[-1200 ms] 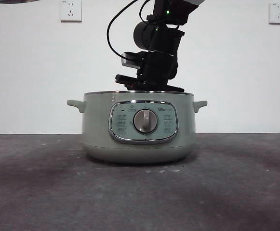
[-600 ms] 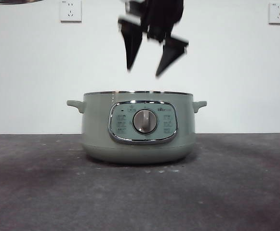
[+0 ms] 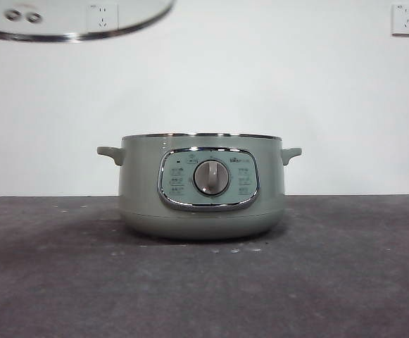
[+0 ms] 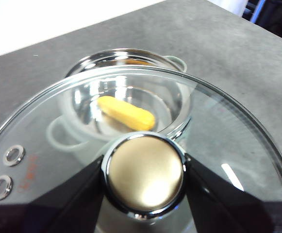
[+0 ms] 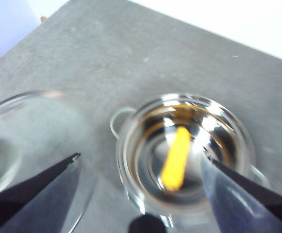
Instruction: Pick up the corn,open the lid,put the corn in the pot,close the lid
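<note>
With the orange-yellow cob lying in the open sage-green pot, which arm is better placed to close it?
Left. The left gripper is shut on the knob of the round glass lid, held above the pot with the cob inside. The right gripper is open and holds nothing.

Before me, a dark grey table (image 3: pixel 345 282) meets a white wall (image 3: pixel 345 105) bearing two sockets (image 3: pixel 407 19).

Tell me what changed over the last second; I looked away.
The right gripper, which was down at the pot's rim, rose out of the front view, jaws open, leaving the corn inside. The lid, held by the left gripper, swung in toward the pot. The pot stayed put.
</note>
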Robot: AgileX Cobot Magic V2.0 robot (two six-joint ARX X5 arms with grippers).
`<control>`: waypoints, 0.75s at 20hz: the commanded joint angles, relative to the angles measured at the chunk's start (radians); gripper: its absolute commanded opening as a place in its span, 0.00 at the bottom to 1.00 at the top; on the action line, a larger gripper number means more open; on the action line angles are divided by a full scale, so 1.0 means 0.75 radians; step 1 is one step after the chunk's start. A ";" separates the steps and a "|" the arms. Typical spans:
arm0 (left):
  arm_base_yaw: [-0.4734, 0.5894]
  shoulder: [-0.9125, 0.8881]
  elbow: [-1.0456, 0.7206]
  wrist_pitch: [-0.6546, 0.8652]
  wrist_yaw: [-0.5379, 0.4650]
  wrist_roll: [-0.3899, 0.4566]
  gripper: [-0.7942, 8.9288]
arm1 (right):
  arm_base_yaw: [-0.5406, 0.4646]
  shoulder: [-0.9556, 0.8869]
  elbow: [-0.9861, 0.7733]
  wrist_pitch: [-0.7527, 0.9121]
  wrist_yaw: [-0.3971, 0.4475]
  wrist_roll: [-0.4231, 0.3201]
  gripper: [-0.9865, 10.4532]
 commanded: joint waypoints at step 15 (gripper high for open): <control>-0.086 0.780 0.590 0.210 0.053 0.062 0.07 | 0.046 -1.312 -1.567 -0.035 0.176 0.242 0.44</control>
